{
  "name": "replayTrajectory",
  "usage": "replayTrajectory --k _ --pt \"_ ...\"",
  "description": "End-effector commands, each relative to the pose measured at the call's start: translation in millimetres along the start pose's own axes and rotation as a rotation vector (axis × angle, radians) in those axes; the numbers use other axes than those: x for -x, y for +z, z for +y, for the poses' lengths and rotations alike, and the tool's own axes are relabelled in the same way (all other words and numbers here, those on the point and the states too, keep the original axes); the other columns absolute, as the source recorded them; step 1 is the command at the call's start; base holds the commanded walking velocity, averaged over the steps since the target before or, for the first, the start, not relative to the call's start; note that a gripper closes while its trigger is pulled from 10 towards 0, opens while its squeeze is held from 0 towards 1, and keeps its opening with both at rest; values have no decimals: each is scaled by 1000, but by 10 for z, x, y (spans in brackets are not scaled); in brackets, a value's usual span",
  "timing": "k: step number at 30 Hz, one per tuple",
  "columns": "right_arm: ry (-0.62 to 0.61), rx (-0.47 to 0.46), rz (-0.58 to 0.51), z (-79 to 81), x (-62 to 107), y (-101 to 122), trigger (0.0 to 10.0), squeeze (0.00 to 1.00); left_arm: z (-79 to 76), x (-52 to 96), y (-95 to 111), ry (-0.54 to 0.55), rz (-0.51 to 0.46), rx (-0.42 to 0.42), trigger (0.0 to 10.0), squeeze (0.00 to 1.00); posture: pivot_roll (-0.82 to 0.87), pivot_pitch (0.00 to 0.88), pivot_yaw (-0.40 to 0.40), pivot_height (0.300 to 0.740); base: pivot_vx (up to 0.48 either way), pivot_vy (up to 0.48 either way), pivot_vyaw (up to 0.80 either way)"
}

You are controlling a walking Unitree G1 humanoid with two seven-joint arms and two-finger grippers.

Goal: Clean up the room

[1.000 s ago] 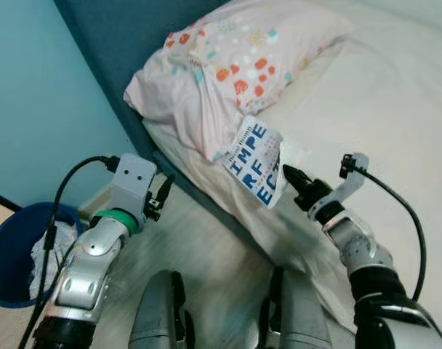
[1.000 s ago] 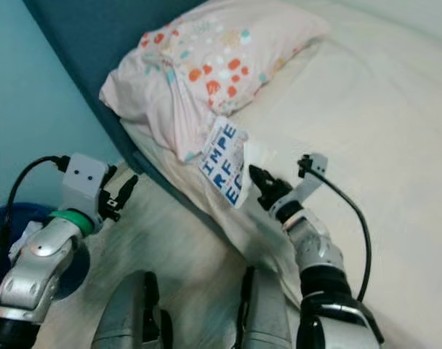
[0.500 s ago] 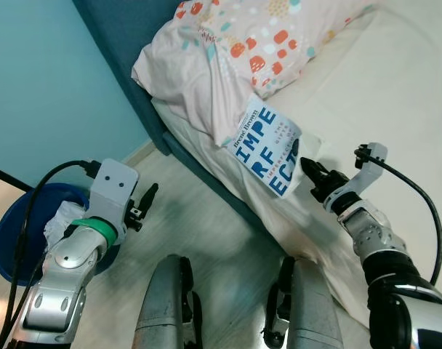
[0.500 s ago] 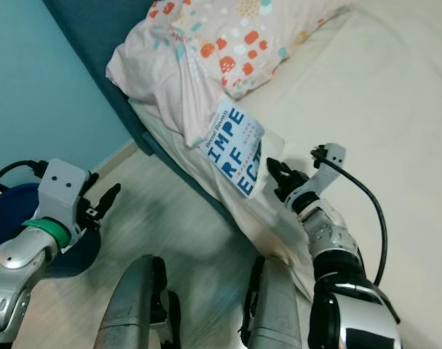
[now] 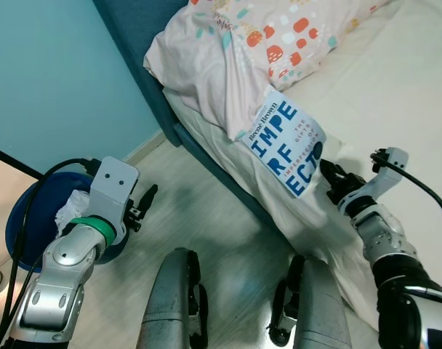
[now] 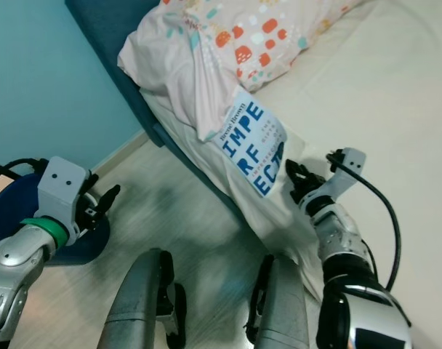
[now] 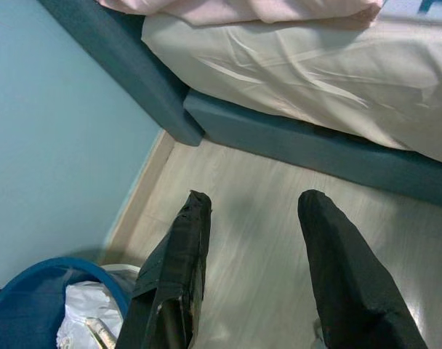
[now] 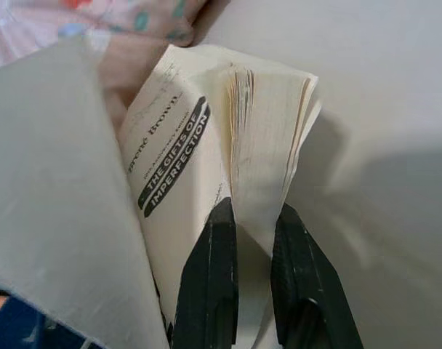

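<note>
A white paperback book (image 5: 286,149) with big blue letters stands tilted at the bed's edge, leaning near the spotted pillow (image 5: 257,43). My right gripper (image 5: 328,178) is shut on the book; in the right wrist view its fingers (image 8: 210,276) pinch a bundle of pages (image 8: 268,131) while the cover (image 8: 54,203) fans away. My left gripper (image 5: 144,204) hangs open and empty over the wooden floor (image 7: 264,218), beside a blue bin (image 5: 28,218).
The blue bin holds crumpled white paper (image 5: 73,209). The teal bed frame (image 7: 294,145) and headboard (image 5: 137,25) border the floor strip. A cream mattress (image 5: 403,87) lies to the right. A teal wall (image 5: 54,80) is at left. My legs (image 5: 174,298) stand below.
The whole view has shifted, so the bed and pillow sit further up and right and the bin shows more. My right gripper keeps its hold on the book.
</note>
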State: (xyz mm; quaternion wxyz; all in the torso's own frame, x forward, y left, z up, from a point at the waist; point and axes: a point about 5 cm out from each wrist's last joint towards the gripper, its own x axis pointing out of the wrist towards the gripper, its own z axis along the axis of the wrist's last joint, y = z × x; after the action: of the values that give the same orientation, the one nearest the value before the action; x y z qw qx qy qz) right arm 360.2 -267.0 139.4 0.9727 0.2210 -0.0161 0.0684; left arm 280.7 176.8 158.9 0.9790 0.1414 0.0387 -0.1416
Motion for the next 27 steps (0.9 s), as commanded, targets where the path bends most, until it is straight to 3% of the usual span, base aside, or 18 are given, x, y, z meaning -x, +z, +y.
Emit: replayTrajectory --k 1,13,14,15,16,19,20,27 --pt "-44 9 -4 -87 53 -5 10000 0 -1 35 -65 -5 34 4 10000 0 204 344 238 609 0 0 0" --pt "-47 68 32 -134 72 21 10000 0 -20 7 -68 -9 35 9 10000 0 191 332 232 609 0 0 0" --pt "-42 82 48 -133 73 8 10000 102 -21 -2 -66 -9 34 9 10000 0 192 329 231 609 0 0 0" --pt "-42 82 48 -133 73 8 10000 102 -21 -2 -66 -9 34 9 10000 0 192 329 231 609 0 0 0" --pt "-47 94 53 -135 71 10 10000 533 -21 -10 -65 -8 33 9 10000 0 192 325 229 609 0 0 0" --pt "-57 101 48 -139 66 26 10000 533 -17 -16 -64 -6 32 9 10000 0 192 320 228 609 0 0 0" --pt "-75 106 30 -146 57 62 10000 1000 -15 -21 -66 -5 32 8 10000 0 190 317 227 609 0 0 0" --pt "-163 144 -62 -190 43 236 10000 1000 -20 -36 -74 -4 30 9 10000 0 186 299 224 609 0 0 0"
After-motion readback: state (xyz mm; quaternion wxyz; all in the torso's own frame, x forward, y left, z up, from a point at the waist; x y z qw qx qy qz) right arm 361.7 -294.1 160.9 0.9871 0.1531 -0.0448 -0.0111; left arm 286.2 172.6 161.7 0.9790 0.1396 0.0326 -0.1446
